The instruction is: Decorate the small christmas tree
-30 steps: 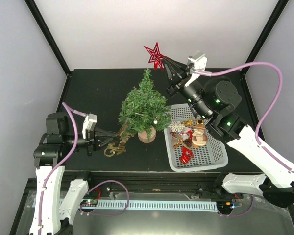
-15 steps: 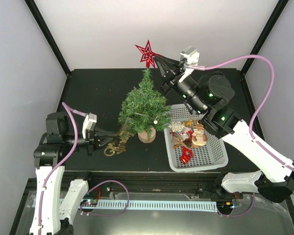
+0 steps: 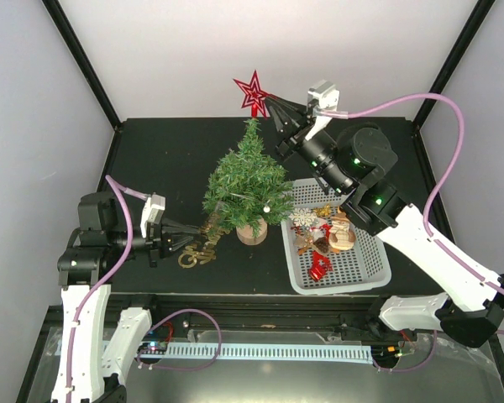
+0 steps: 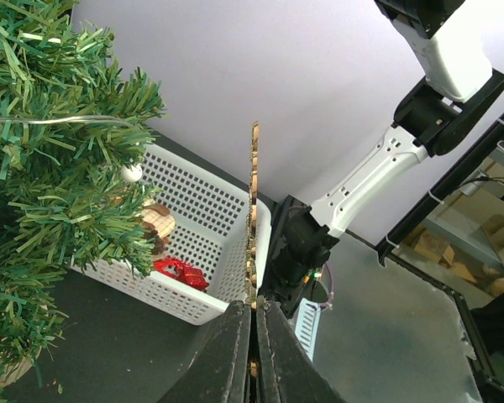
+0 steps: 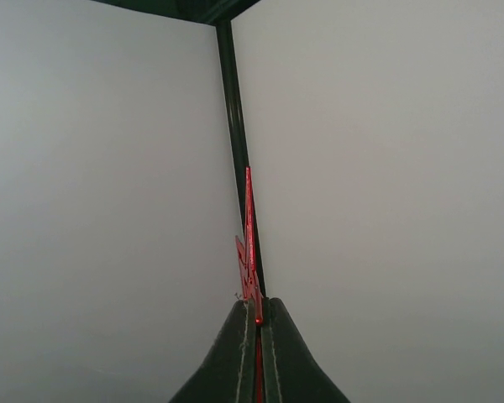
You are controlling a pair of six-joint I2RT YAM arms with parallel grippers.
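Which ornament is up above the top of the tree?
The red star, clamped in the right gripper. The gold ornament sits low in the left gripper; the others lie in the white basket.

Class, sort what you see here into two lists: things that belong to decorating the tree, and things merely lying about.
Belong to the job:
small christmas tree
red star, held in the right gripper
gold ornament, held in the left gripper
white basket of spare ornaments

Just lying about:
pink cables
pale slotted strip along the front rail
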